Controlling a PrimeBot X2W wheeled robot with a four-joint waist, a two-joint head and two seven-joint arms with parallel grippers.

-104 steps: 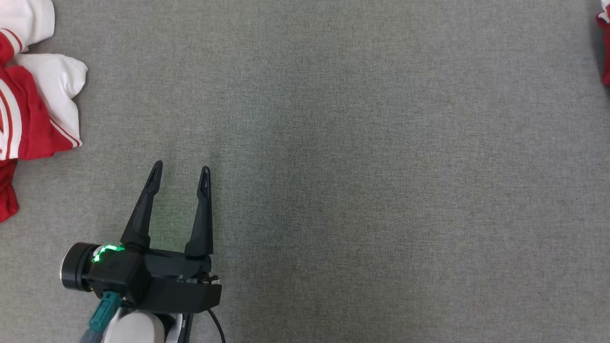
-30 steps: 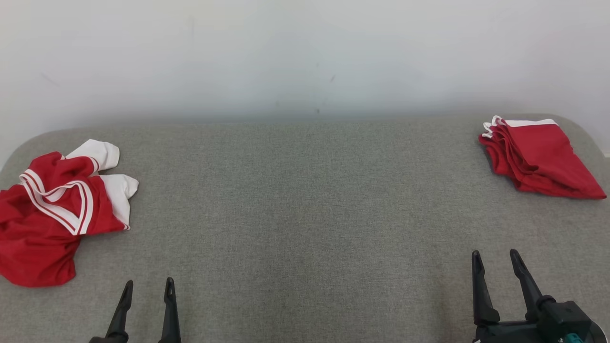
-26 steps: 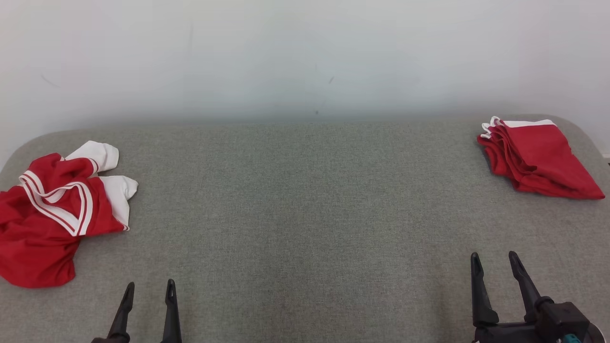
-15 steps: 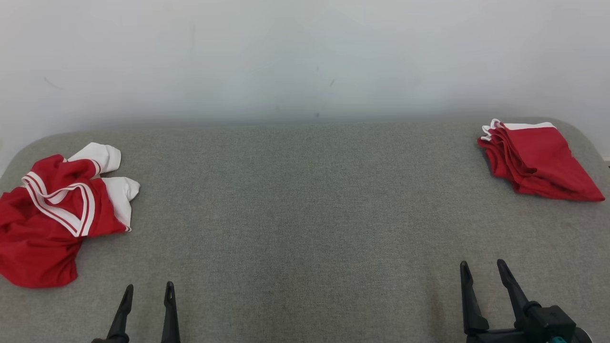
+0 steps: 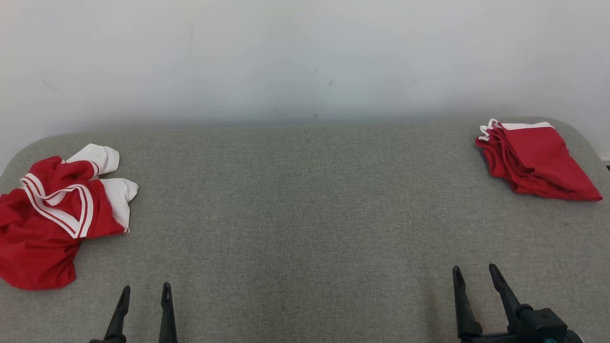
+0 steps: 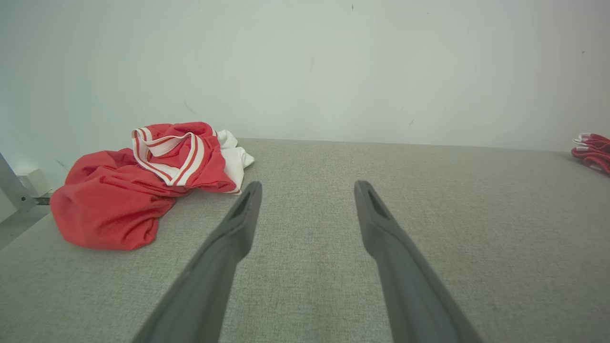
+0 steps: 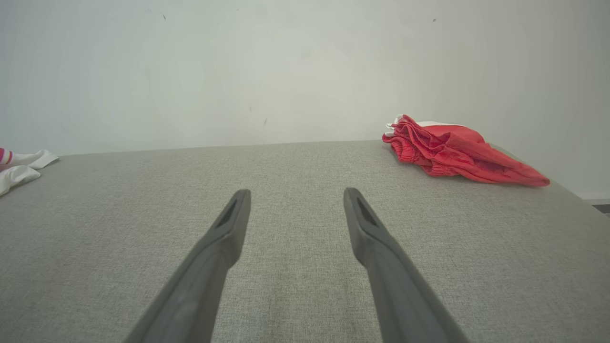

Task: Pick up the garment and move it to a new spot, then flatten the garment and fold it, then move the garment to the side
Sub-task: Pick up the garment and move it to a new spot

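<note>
A crumpled red garment with white sleeves and striped trim (image 5: 52, 219) (image 6: 138, 181) lies at the far left of the grey padded table (image 5: 305, 200). My left gripper (image 5: 145, 288) (image 6: 307, 188) stands open and empty near the front edge, to the right of that garment and apart from it. My right gripper (image 5: 472, 270) (image 7: 295, 195) is open and empty at the front right. A sliver of the white sleeves (image 7: 21, 166) appears at the left edge of the right wrist view.
A folded red garment with a white edge (image 5: 533, 159) (image 7: 452, 150) (image 6: 591, 150) rests at the back right corner. A pale wall (image 5: 305, 57) rises behind the table. The table's corners are rounded at left and right.
Since 3.5 s ago the head camera has tilted up from a close top-down look. Over the last second my right gripper has slid slightly left and lower in view; the garments lie still.
</note>
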